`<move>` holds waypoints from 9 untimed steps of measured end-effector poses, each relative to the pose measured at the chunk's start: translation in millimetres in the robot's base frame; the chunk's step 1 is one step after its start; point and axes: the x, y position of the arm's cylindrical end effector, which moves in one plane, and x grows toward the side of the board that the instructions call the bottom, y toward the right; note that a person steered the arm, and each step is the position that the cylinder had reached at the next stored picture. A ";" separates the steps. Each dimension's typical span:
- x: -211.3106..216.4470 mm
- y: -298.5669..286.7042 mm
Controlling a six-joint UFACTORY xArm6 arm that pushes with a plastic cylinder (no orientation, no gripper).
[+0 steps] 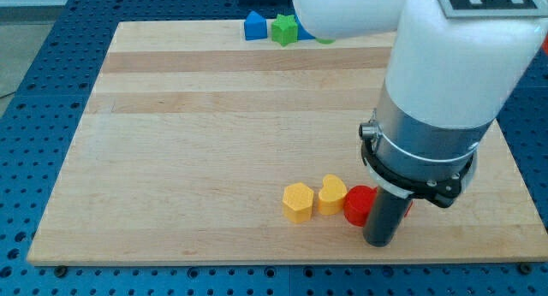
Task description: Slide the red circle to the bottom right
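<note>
The red circle [359, 204] lies near the board's bottom edge, right of centre, partly hidden behind my rod. My tip [378, 242] stands just below and to the right of it, touching or almost touching it. A yellow heart [332, 194] sits against the red circle's left side. A yellow hexagon [298, 202] sits left of the heart. A sliver of red also shows on the rod's right side [408, 207].
A blue block [254, 26] and a green star-like block [284, 29] sit at the board's top edge, with another blue and a green piece half hidden by the arm [445, 82]. The wooden board [188, 142] rests on a blue perforated table.
</note>
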 end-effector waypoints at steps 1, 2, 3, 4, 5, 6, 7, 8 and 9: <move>0.0 -2.4; 0.1 -12.7; 6.0 -39.2; -10.8 -39.2; -41.3 -35.0; -48.1 -31.5; -16.9 -31.6; -19.0 -20.7; -48.4 -7.6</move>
